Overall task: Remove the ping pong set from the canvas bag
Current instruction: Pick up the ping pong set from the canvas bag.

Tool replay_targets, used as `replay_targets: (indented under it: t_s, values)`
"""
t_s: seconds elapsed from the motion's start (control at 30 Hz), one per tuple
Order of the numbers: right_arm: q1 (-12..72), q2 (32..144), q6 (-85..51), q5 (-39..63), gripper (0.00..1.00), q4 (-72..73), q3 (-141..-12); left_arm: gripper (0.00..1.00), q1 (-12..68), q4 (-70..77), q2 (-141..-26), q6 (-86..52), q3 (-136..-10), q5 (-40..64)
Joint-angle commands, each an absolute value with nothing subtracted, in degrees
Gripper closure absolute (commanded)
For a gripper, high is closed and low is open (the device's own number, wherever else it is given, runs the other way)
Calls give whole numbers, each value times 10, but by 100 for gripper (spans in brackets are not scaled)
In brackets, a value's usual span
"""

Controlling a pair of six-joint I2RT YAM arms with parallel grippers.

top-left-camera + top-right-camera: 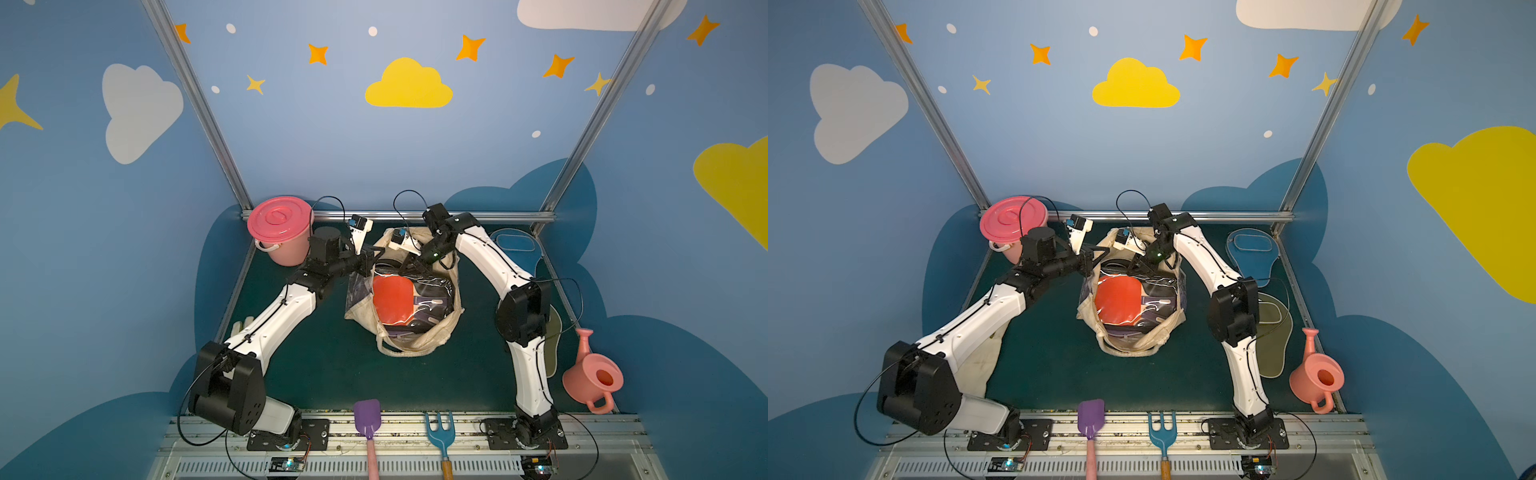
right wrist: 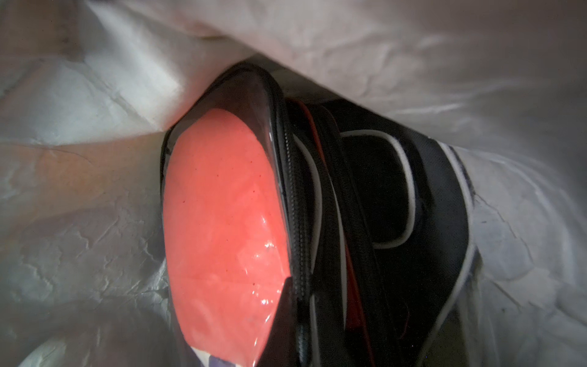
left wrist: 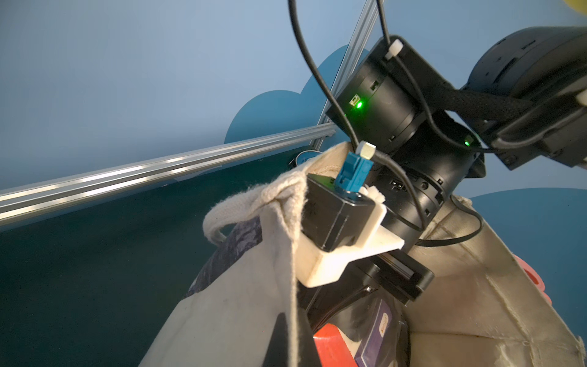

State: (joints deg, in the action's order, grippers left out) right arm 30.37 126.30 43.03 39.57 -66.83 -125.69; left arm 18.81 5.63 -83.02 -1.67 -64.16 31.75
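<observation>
Jaws of the right gripper [image 1: 409, 264] are closed deep inside the bag [image 1: 415, 349], centre frame, on what I cannot tell; the left gripper [image 1: 368, 262] pinches the rim. Lifting could drag the floppy cloth up with the red paddle [image 1: 390, 299]. Dark green table [image 1: 332, 374], blue cloud-painted walls [image 1: 291, 145].
</observation>
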Motion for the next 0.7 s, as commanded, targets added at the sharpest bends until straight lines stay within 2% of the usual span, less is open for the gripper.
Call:
replay_targets:
  t_s: [0.0, 0.4, 0.67]
  values:
    - [314, 1231, 406, 390, 100, -747, -1260, 96, 186, 38, -814, 0, -651, 296]
    - [339, 1088, 350, 280, 100, -638, -1195, 96, 187, 3, -809, 2, -666, 233]
    - [348, 1000, 333, 250, 100, -588, -1134, 96, 187, -4, -802, 2, -672, 226]
